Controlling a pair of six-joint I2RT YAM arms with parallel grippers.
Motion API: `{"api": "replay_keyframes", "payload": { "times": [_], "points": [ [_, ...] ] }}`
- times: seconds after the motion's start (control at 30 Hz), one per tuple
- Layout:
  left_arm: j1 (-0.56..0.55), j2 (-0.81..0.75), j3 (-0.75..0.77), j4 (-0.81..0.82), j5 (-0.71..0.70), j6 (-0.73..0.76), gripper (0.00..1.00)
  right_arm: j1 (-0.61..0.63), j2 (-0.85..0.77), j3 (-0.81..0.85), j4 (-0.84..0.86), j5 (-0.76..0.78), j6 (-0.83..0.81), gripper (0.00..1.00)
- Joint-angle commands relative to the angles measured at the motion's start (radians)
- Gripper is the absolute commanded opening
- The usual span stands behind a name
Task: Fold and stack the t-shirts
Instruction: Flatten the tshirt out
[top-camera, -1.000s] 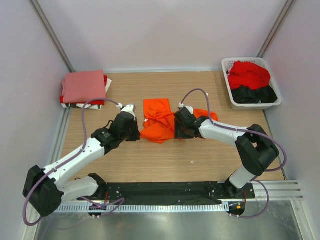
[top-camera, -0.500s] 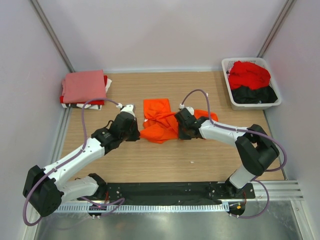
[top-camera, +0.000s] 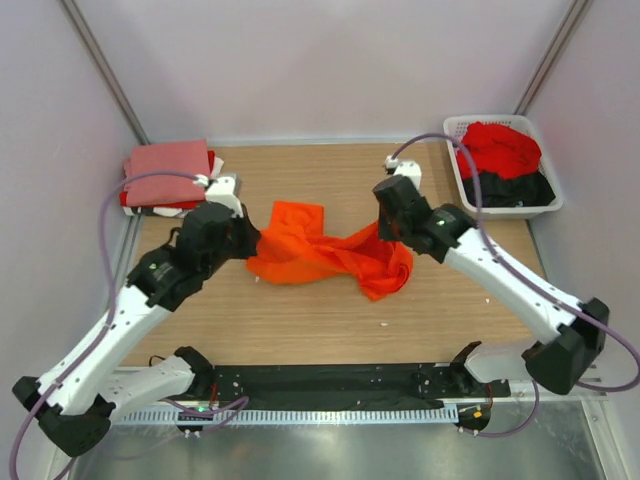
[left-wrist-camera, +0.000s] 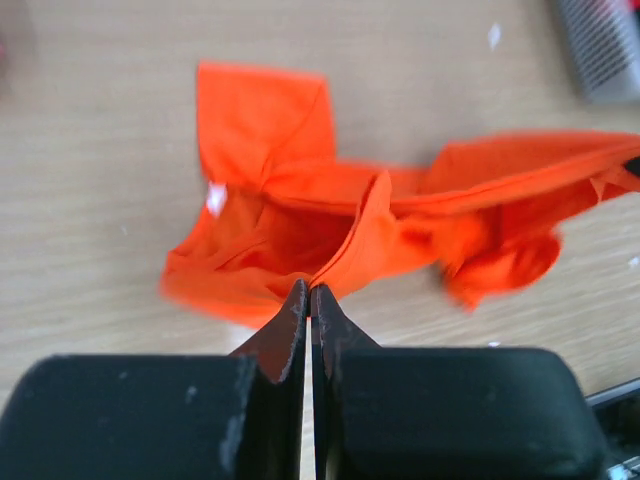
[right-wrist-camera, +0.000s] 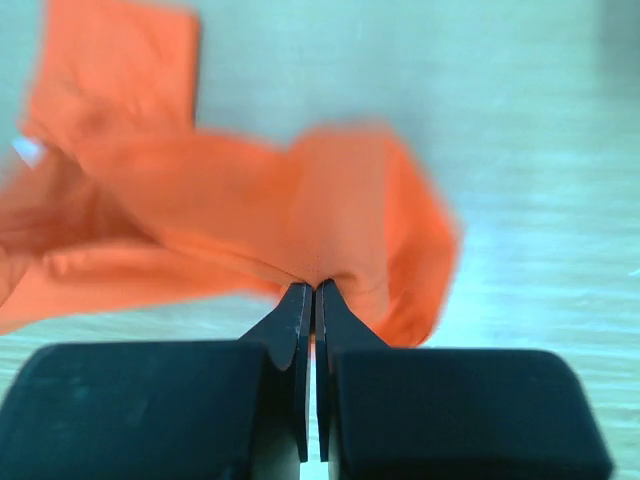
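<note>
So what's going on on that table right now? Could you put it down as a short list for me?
Being handled: orange t-shirt, crumpled, slung between both arms
Left end effector: shut on the shirt's left edge
Right end effector: shut on its right part
Folded stack: far left corner, salmon-pink on top
Basket: far right, red shirt and black shirt inside

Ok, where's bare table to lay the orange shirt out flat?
Bare table: the back strip between the folded stack and the basket, and the front strip between the orange shirt and the arm bases. Crowded middle: left hand and right hand pinch the shirt there.
</note>
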Motion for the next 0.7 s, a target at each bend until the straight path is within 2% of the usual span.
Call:
{"api": "replay_keyframes", "payload": {
  "times": [0.0, 0.17, 0.27, 0.3, 0.5, 0.67],
  "points": [
    [-0.003, -0.067, 0.159, -0.105, -0.084, 0.119, 0.00, 0.005, -0.132, 0.175, -0.176, 0.153, -0.078, 0.01],
    [-0.003, -0.115, 0.389, -0.186, -0.083, 0.243, 0.00, 0.005, -0.291, 0.348, -0.226, 0.137, -0.166, 0.01],
    [-0.001, -0.162, 0.496, -0.192, -0.008, 0.323, 0.00, 0.005, -0.407, 0.384, -0.223, 0.117, -0.215, 0.01],
    [-0.003, -0.199, 0.536, -0.183, 0.065, 0.362, 0.00, 0.003, -0.440, 0.387, -0.212, 0.111, -0.223, 0.01],
    [0.000, -0.328, 0.604, -0.091, 0.187, 0.401, 0.00, 0.005, -0.638, 0.413, -0.204, 0.146, -0.223, 0.01],
    [0.025, -0.398, 0.587, -0.086, 0.231, 0.397, 0.00, 0.005, -0.678, 0.323, -0.162, 0.173, -0.223, 0.01]
  ]
}}
